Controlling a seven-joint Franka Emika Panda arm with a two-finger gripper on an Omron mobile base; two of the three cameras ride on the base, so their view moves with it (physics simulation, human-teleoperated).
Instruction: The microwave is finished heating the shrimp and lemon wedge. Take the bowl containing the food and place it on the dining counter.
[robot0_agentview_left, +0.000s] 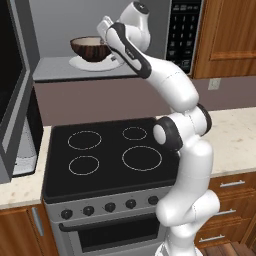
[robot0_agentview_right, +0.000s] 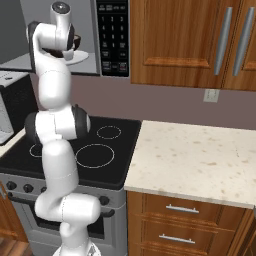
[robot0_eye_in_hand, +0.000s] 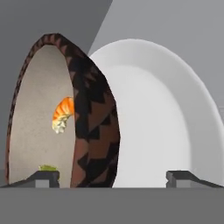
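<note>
- The bowl (robot0_agentview_left: 91, 49), dark brown outside and pale within, sits on the white turntable plate (robot0_agentview_left: 80, 63) inside the open microwave (robot0_agentview_left: 60, 67), above and behind the black stovetop (robot0_agentview_left: 107, 150).
- In the hand view the shrimp (robot0_eye_in_hand: 62, 114) lies against the bowl's beige inside, with a sliver of the lemon wedge (robot0_eye_in_hand: 48, 167) beside it; both are still in the bowl, so it is the load to carry out.
- The gripper (robot0_eye_in_hand: 113, 177) is spread, one fingertip inside the rim line and the other outside over the plate, so the bowl's near wall stands between them; nothing is pinched yet.
- That straddle reads as the set-up for a rim grasp: judged from these frames, the next step is to close on the wall and lift.
- Room is tight: the cavity's grey walls and roof enclose the hand, and the microwave's door (robot0_agentview_left: 12, 85) hangs open at the far left.
- The way out is back toward the robot, over the stovetop; a tilt on the way could spill the food.
- The speckled counter (robot0_agentview_right: 200, 160) to the right of the stove offers open space for the arm to swing.
</note>
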